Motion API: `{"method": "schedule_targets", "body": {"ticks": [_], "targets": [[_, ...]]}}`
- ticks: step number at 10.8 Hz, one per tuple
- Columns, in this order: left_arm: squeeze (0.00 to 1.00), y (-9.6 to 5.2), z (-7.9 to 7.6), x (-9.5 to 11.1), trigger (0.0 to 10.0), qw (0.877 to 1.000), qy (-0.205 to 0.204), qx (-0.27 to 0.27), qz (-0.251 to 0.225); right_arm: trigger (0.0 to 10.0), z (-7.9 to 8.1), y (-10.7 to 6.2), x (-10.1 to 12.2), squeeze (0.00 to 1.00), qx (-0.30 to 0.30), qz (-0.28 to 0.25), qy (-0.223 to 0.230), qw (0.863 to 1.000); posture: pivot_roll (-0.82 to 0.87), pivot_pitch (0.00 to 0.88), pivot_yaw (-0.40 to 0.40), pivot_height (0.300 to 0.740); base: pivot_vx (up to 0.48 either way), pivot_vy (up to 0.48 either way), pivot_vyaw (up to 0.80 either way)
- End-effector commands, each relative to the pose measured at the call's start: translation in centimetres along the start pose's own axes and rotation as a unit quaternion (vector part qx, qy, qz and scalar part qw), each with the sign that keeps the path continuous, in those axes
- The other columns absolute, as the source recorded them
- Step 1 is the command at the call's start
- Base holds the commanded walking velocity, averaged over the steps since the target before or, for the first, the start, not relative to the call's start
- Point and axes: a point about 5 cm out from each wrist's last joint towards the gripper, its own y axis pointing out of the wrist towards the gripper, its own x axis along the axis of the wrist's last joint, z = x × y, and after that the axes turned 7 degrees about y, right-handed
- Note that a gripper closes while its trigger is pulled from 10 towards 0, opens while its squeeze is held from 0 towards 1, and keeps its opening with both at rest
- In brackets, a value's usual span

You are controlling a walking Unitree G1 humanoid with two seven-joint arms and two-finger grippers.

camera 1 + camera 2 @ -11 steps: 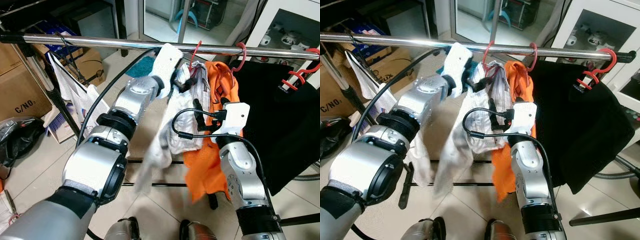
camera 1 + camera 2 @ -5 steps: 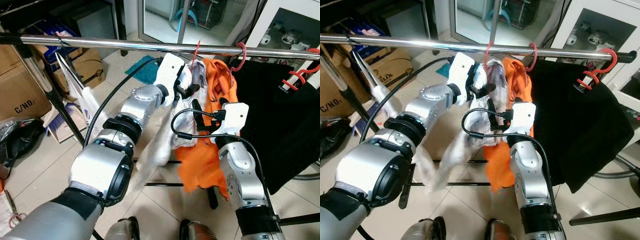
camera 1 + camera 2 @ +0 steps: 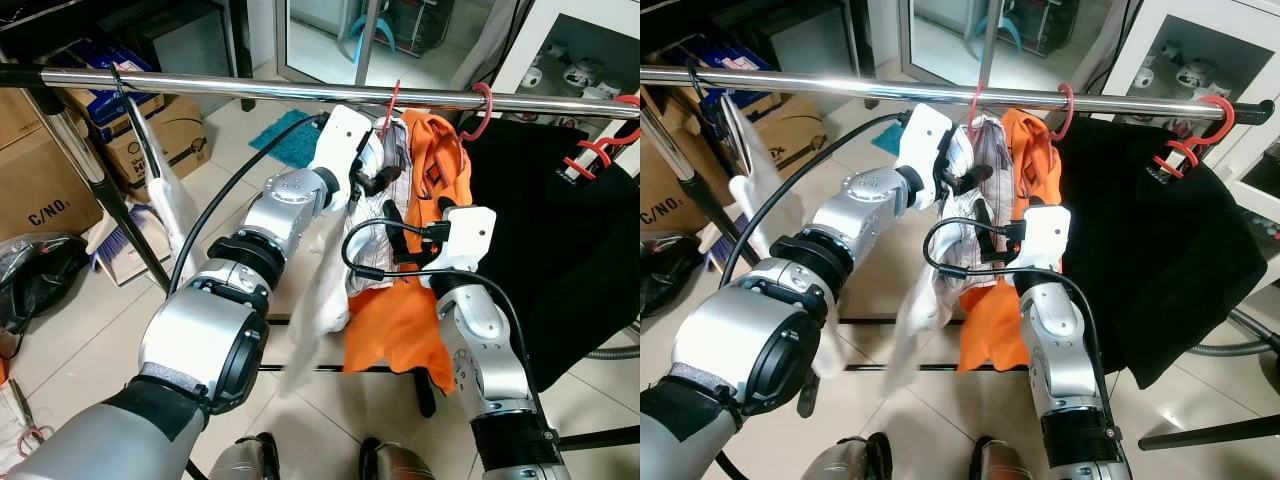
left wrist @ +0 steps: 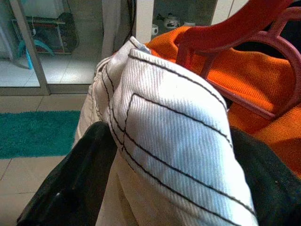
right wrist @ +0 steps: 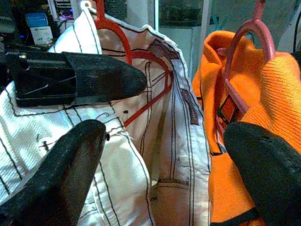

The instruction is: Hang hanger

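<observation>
The red hanger with the white striped garment hangs hooked on the chrome rail, beside the orange garment. The left pincer is clamped on the white cloth's shoulder. The right pincer hovers just below, fingers apart.

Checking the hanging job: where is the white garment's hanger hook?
Its red hook sits on the steel rail, just left of the orange garment.
</observation>
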Motion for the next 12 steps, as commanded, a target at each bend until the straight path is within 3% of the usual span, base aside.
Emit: {"method": "schedule_targets", "body": {"ticks": [1, 3, 5, 8, 10, 12], "targets": [[0.0, 0.2, -0.4, 0.0, 0.0, 1.0, 0.004, -0.004, 0.002, 10.0, -0.1, 0.1, -0.3, 0.0, 0.0, 0.011, 0.0, 1.0, -0.16, 0.14, -0.02, 0.74, 0.0, 0.0, 0.0], [0.0, 0.2, -0.4, 0.2, 0.0, 1.0, -0.007, 0.011, -0.01, 10.0, 0.0, 0.1, -0.3, 0.0, 0.003, 0.011, 0.0, 1.0, -0.15, 0.129, -0.021, 0.74, 0.0, 0.0, 0.0], [0.0, 0.2, -0.4, 0.3, 0.0, 0.999, 0.015, 0.021, -0.02, 10.0, 0.0, 0.2, -0.3, 0.0, 0.005, 0.011, -0.001, 1.0, -0.15, 0.124, -0.024, 0.74, 0.0, 0.0, 0.0], [0.0, -0.3, 0.0, -0.2, 0.0, 0.998, 0.017, 0.039, -0.035, 10.0, 0.0, 0.2, -0.5, 0.0, 0.005, 0.014, -0.001, 1.0, -0.14, 0.116, -0.024, 0.74, 0.0, 0.0, 0.0], [0.0, -1.1, -0.9, 1.1, 0.0, 0.992, 0.059, 0.032, -0.11, 10.0, -0.2, 0.1, -0.6, 0.0, 0.002, 0.015, -0.001, 1.0, -0.14, 0.113, -0.023, 0.74, 0.0, 0.0, 0.0], [0.0, -2.0, -1.9, 2.1, 0.0, 0.987, 0.076, 0.02, -0.141, 10.0, -0.2, 0.1, -0.7, 0.0, 0.002, 0.017, -0.001, 1.0, -0.13, 0.113, -0.025, 0.74, 0.0, 0.0, 0.0]]}}
